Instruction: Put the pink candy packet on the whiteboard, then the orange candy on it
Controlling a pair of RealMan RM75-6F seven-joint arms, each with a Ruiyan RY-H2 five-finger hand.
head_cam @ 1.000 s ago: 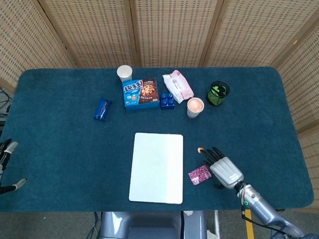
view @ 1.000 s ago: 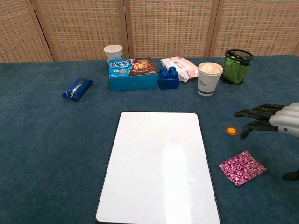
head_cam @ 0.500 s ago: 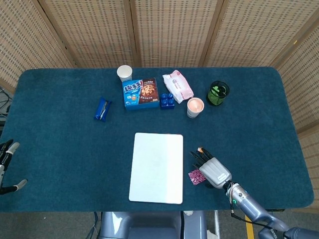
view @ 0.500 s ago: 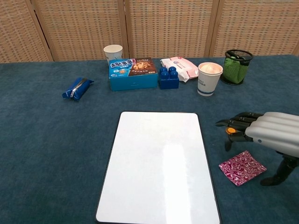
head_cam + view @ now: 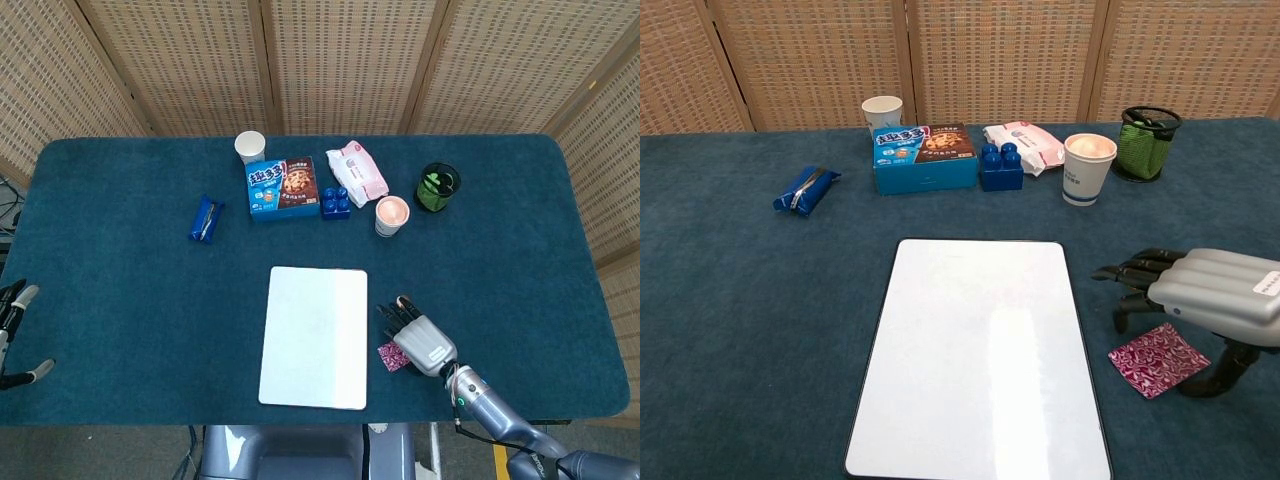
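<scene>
The pink candy packet (image 5: 1155, 360) lies flat on the blue cloth just right of the whiteboard (image 5: 985, 350); the head view shows a corner of the packet (image 5: 387, 357) beside the whiteboard (image 5: 315, 335). My right hand (image 5: 1210, 300) hovers palm down over the packet's far side, fingers spread toward the board and holding nothing, its thumb reaching down by the packet's right corner. The head view shows the right hand (image 5: 418, 340) covering most of the packet. The orange candy (image 5: 402, 299) peeks out at the fingertips; the chest view hides it. Only parts of my left hand (image 5: 15, 335) show at the left edge, fingers apart.
Along the back stand a paper cup (image 5: 882, 110), a blue cookie box (image 5: 925, 157), a blue toy brick (image 5: 1001, 166), a wipes pack (image 5: 1025, 143), a filled paper cup (image 5: 1088, 167) and a green mesh pot (image 5: 1146, 143). A blue pouch (image 5: 805, 190) lies left.
My right hand has moved left, toward the whiteboard, coming over the pink packet and covering the orange candy in the chest view. The left hand has barely moved.
</scene>
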